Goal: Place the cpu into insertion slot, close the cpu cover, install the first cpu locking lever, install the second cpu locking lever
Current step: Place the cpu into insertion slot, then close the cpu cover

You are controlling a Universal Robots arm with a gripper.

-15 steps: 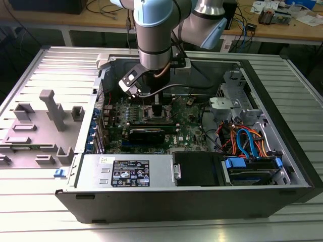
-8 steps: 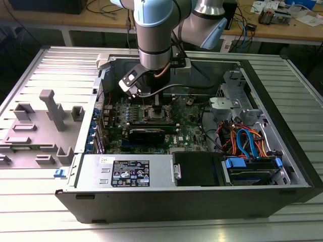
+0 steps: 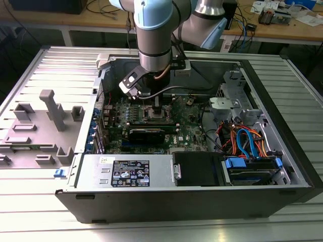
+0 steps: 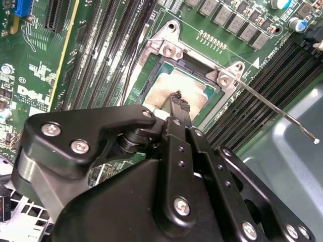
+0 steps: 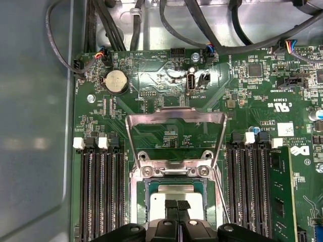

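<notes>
Entry: my gripper (image 5: pixel 177 205). I am keeping its fingers pinched together on nothing, poised at the cpu (image 5: pixel 174 189), which is sitting in the insertion slot (image 5: pixel 148 199).

The cpu cover (image 5: pixel 175 117) is standing open.

Hazard: off-centre pressure tilting the chip and bending pins.

In the first wrist view the tool (image 5: pixel 176 204) covers part of the cpu (image 5: pixel 171 191); contact seems unclear.
</notes>
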